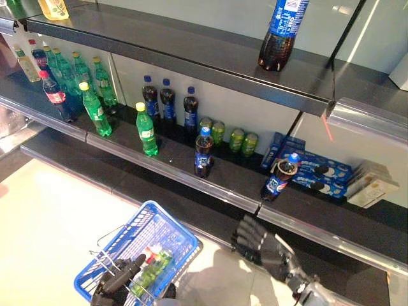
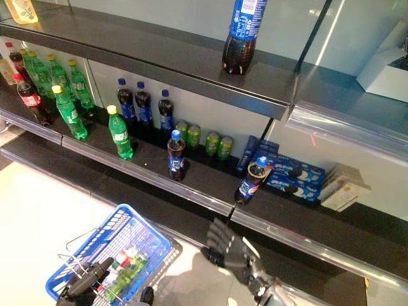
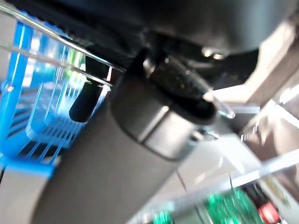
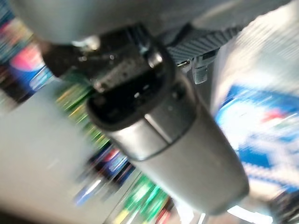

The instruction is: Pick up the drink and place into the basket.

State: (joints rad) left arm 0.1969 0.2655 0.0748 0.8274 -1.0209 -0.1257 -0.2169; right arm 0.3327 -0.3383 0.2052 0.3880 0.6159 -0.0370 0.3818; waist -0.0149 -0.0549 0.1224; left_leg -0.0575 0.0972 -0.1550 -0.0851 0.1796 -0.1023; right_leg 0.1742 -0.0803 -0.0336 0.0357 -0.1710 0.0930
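A blue wire-handled basket (image 1: 178,223) hangs low at the left, and my left hand (image 1: 115,284) is shut on its wire handle (image 3: 56,39). A green bottle (image 1: 153,268) lies inside it. My right hand (image 1: 262,247) is below the front edge of the middle shelf (image 1: 223,191), fingers relaxed and holding nothing. Above it, a blue-labelled cola bottle (image 1: 204,152) stands upright near the shelf edge. To the right, another cola bottle (image 1: 278,178) stands upright. The right hand is between and beneath them, touching neither.
Green soda bottles (image 1: 146,131), more cola bottles (image 1: 167,102) and green cans (image 1: 236,139) fill the middle shelf. Blue biscuit boxes (image 1: 319,171) and a pale carton (image 1: 373,185) sit at its right. One large cola bottle (image 1: 280,35) stands on the top shelf.
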